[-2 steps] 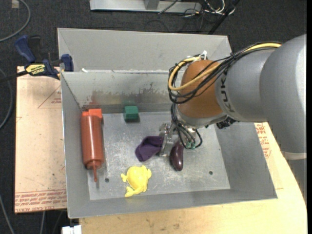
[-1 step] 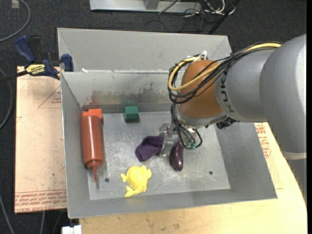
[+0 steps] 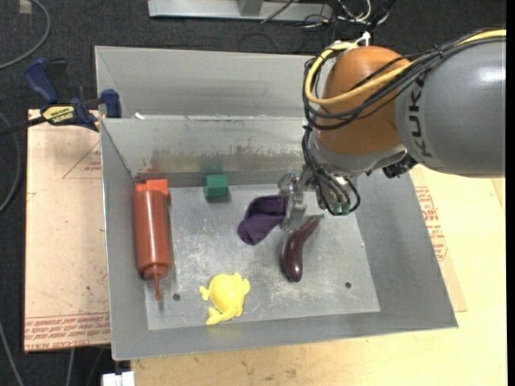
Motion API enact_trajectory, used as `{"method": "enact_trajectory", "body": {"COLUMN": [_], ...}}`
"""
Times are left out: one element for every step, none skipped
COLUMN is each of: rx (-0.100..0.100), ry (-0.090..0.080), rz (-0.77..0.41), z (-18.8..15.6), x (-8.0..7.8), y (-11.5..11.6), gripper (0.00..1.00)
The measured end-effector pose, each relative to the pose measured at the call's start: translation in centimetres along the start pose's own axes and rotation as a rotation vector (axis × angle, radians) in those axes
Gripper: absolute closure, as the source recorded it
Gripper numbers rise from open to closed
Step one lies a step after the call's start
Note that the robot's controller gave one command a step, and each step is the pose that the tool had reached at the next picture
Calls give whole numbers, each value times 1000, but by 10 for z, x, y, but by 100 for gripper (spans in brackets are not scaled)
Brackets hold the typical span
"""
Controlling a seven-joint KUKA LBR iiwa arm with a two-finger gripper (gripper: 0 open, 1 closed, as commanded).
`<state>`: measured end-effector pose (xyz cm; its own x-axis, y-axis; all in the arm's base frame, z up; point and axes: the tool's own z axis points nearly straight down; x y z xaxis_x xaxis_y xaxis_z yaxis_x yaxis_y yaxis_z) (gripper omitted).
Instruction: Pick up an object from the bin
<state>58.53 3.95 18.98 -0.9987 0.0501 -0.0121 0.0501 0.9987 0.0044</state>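
Grey metal bin (image 3: 338,289); my gripper (image 3: 294,206) hangs just beside a crumpled purple piece (image 3: 257,222), at the upper end of a dark aubergine toy (image 3: 293,254); open or closed, I cannot tell.

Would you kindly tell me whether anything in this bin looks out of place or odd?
Nothing looks spilled or broken. The orange bottle lies flat along the left wall, and the yellow toy seems tipped over near the front.
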Motion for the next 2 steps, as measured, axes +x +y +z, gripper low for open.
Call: {"method": "enact_trajectory", "body": {"rx": [0,0], "ry": [0,6], "rz": [0,-7], "z": [0,-44], "x": [0,3], "y": [0,-4], "gripper": [100,100]}}
